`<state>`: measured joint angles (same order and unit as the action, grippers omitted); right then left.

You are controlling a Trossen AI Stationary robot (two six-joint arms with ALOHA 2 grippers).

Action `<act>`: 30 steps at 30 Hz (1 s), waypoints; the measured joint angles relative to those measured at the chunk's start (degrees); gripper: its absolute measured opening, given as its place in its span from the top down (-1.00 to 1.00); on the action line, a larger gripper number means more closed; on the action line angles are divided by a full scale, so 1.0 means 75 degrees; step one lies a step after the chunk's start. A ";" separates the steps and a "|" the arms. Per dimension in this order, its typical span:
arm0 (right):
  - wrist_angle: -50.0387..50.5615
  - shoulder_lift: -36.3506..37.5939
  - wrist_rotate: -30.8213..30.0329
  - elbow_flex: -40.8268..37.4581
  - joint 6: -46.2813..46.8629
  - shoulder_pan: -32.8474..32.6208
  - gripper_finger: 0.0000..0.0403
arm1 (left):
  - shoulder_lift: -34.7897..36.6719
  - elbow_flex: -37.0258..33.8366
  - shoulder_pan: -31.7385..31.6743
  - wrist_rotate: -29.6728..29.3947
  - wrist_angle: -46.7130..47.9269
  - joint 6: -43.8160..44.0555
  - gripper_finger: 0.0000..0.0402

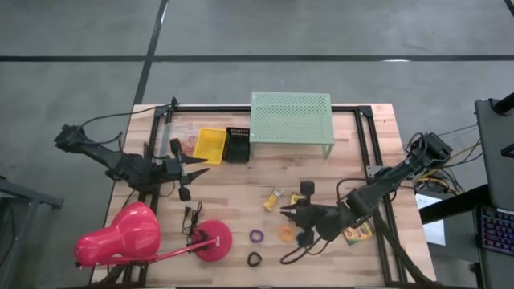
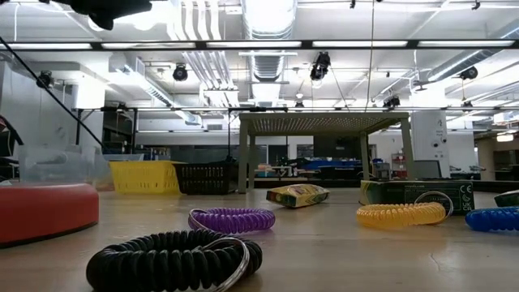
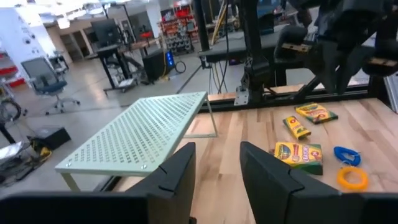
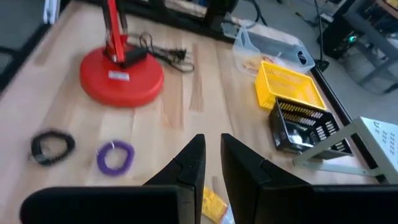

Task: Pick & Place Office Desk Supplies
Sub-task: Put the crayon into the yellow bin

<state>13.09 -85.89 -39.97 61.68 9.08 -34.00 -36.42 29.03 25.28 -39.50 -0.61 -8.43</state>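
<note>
On the high view the left tool (image 1: 199, 167) hangs over the left half of the bench (image 1: 241, 201), just below the yellow basket (image 1: 211, 145) and black basket (image 1: 237, 144); in its wrist view the fingers (image 3: 177, 177) stand apart with nothing between them. The right tool (image 1: 291, 211) sits right of centre, its fingers (image 4: 191, 163) parted by a narrow gap and holding nothing. The supplies lie loose in the lower middle of that frame: a small crayon box (image 1: 273, 199) left of the right tool, a second crayon box (image 1: 299, 198) just above it, a larger one (image 1: 358, 233) lower right, then the purple loop (image 1: 256, 235), orange loop (image 1: 286, 233), blue loop (image 1: 303, 238) and black loop (image 1: 254, 258). The mint shelf (image 1: 291, 117) stands top centre, the pink lamp (image 1: 128, 235) lower left
</note>
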 joint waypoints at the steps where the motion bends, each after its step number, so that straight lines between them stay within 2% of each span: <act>1: -0.0021 0.0002 0.0000 0.0048 0.0032 0.0000 0.76 | 0.0121 -0.0166 0.0012 0.0024 -0.0288 -0.0083 0.37; 3: 0.0014 0.0003 -0.0003 0.0136 0.0037 0.0000 0.76 | 0.0388 -0.0517 0.0027 0.0246 -0.0988 -0.0461 0.37; 7: 0.0054 0.0003 0.0000 0.0291 -0.0001 0.0000 0.76 | 0.0987 -0.1067 0.0038 0.0495 -0.1413 -0.0906 0.37; 10: 0.0346 0.0003 -0.0003 0.0461 -0.0011 0.0000 0.76 | 0.1370 -0.1162 0.0018 0.0410 -0.1385 -0.0786 0.37; 14: 0.0912 0.0093 -0.0153 0.0724 0.0030 0.0000 0.76 | 0.1394 -0.1064 0.0018 0.0407 -0.1168 -0.0148 0.37; 17: 0.0922 0.0229 -0.0327 0.0748 -0.0102 0.0000 0.76 | 0.0976 -0.0744 0.0018 0.0412 -0.1148 -0.0095 0.37; 21: 0.0920 0.0674 -0.0129 0.0422 -0.0812 -0.0145 0.76 | -0.0122 -0.0132 0.0018 0.0480 -0.1056 -0.0096 0.37; 26: 0.0246 0.1665 -0.0269 -0.0323 -0.0374 -0.0332 0.76 | -0.1654 0.1015 -0.0020 0.0458 -0.0449 -0.0137 0.37; 30: -0.0237 0.2338 -0.0281 -0.0988 -0.0427 -0.0473 0.76 | -0.2501 0.1840 -0.0026 0.0407 0.0155 -0.0136 0.37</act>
<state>11.31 -68.35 -42.07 54.27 5.88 -37.54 -55.18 42.83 25.08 -36.45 0.56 -9.45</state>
